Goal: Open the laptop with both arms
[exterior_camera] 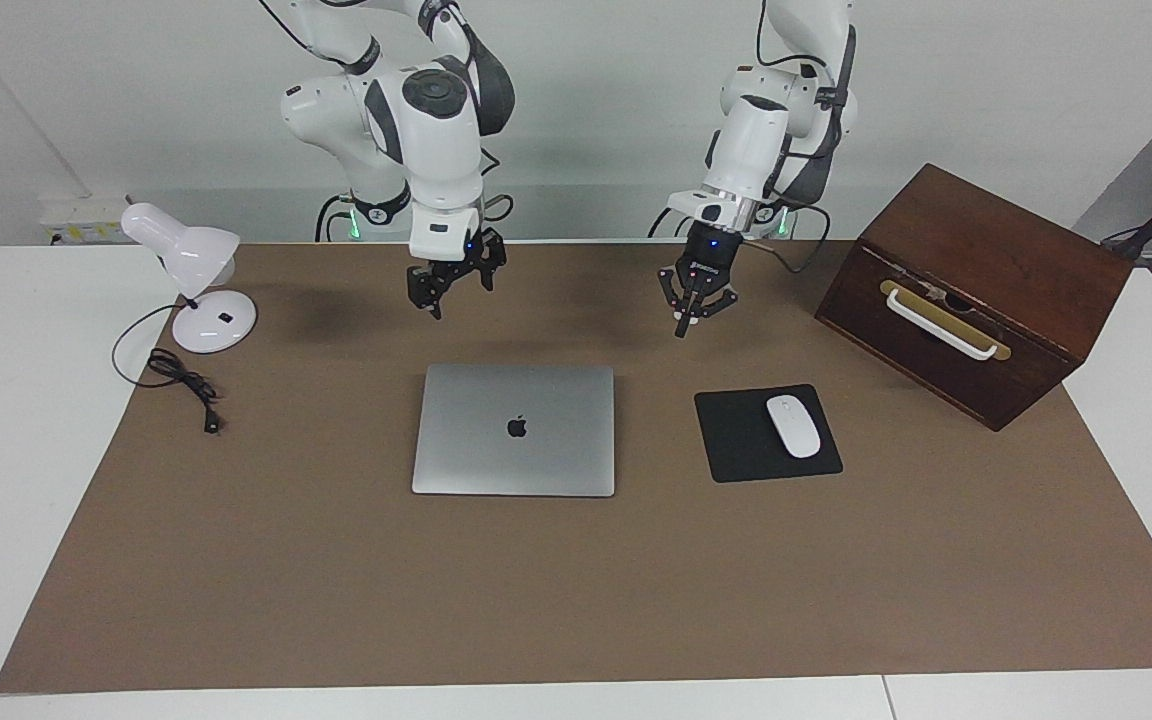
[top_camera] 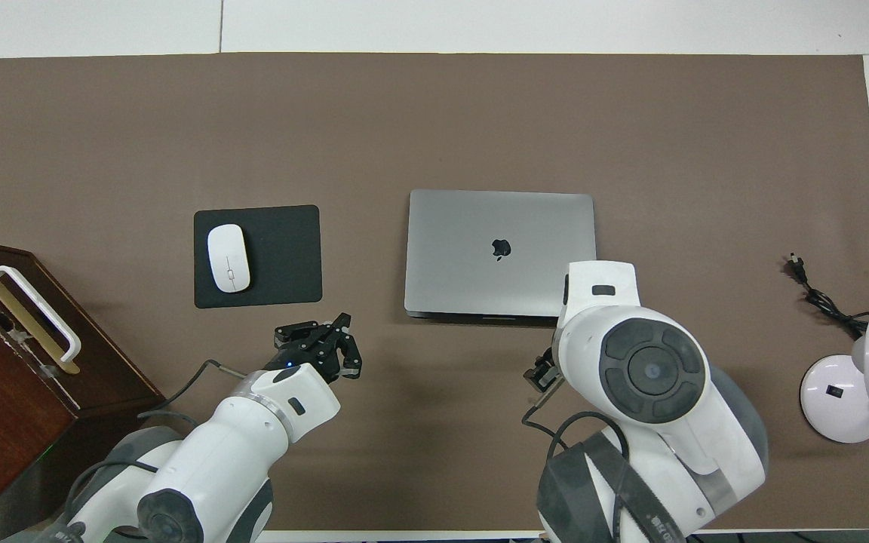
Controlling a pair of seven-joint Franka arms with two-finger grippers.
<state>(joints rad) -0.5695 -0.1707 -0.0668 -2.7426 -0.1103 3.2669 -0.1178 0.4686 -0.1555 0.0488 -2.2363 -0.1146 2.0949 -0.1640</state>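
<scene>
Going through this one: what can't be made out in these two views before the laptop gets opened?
- Right gripper: in the overhead view its own arm covers nearly all of it.
- Laptop: closed, so the lid hides keyboard and screen in both views; the right arm also covers one lid corner overhead.
- Wooden box: cut off by the frame edge overhead; contents unseen.
- Desk lamp: partly cut off overhead.

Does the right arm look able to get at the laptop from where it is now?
Probably yes. The right gripper hangs above bare mat just on the robots' side of the closed laptop, with nothing between them. The lamp and its cord sit well off toward the right arm's end of the table.
</scene>
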